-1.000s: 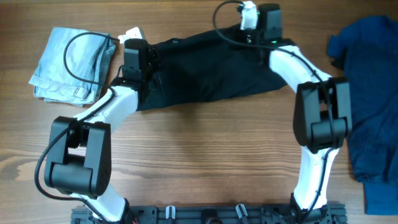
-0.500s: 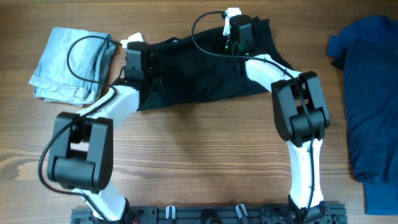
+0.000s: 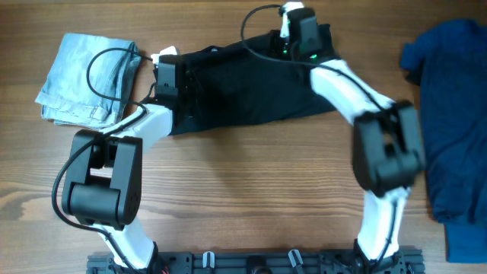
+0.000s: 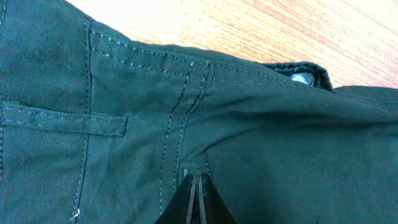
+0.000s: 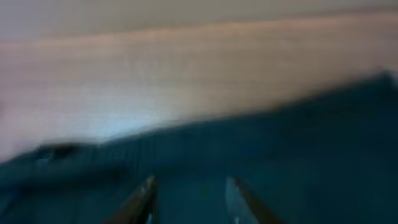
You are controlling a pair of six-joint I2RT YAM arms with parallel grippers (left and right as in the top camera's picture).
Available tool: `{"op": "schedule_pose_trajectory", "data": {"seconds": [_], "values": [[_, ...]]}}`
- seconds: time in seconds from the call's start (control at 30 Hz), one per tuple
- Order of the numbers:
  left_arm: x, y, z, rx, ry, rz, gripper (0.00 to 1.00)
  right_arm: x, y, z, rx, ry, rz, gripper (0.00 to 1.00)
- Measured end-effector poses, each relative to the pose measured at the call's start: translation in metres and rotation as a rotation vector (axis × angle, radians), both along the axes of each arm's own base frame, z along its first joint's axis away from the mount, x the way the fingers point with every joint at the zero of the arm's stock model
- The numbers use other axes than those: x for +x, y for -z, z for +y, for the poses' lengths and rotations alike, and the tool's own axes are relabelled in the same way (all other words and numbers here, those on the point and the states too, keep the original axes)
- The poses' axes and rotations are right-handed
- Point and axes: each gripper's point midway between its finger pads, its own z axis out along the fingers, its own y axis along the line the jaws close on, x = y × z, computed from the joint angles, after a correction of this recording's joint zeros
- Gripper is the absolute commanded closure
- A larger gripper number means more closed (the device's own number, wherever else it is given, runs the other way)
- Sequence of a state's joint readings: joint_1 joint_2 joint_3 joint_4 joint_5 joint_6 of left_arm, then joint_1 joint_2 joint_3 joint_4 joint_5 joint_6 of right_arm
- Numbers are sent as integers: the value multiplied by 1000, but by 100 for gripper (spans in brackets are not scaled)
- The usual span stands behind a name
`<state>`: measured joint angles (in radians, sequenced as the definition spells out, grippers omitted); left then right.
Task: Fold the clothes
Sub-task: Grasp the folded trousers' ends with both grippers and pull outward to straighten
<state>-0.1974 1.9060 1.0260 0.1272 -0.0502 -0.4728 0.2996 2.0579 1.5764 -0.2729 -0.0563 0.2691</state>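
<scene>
Right pincer [image 5: 189,183] parted over black shorts [image 3: 243,91], right end now folded leftward; left pincer [image 4: 196,182] shut over them.

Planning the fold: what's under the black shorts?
Wooden table shows around the black shorts, which lie on it. Anything else beneath is hidden by the cloth.

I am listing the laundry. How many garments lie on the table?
3: black shorts at top centre; a folded pale denim piece at far left; a blue garment at the right edge, partly cut off. Others may be hidden.
</scene>
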Motion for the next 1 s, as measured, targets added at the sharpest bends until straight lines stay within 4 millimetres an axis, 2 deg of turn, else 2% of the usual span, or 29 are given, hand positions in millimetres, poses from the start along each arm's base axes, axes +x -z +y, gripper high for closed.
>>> {"op": "schedule_pose_trajectory", "data": {"seconds": [0.13, 0.2, 0.23, 0.33, 0.4, 0.43, 0.47, 0.63, 0.83, 1.0], "values": [[-2, 2, -2, -6, 10, 13, 96, -51, -60, -38, -44, 47, 80, 95], [-3, 1, -3, -11, 15, 14, 96, -74, -76, -57, -66, 75, 131, 96], [-3, -1, -4, -14, 17, 12, 96, -86, -77, -67, -83, 88, 168, 96], [-4, -11, -7, -29, 31, -2, 96, -105, -56, -87, -127, 121, 277, 96], [-5, -19, -11, -47, 49, -9, 96, -108, -36, -96, -138, 138, 315, 96], [-5, -22, -12, -55, 57, -13, 96, -104, -16, -103, -137, 157, 312, 96], [-6, -24, -15, -68, 70, -13, 96, -105, -6, -106, -138, 162, 318, 96], [-17, -16, -21, -89, 100, 45, 96, -111, 45, -123, -133, 199, 325, 96], [-38, -5, -22, -96, 116, 148, 96, -121, 82, -139, -136, 238, 301, 92], [-54, -15, -20, -96, 118, 189, 96, -126, 104, -150, -139, 264, 296, 96]]}}
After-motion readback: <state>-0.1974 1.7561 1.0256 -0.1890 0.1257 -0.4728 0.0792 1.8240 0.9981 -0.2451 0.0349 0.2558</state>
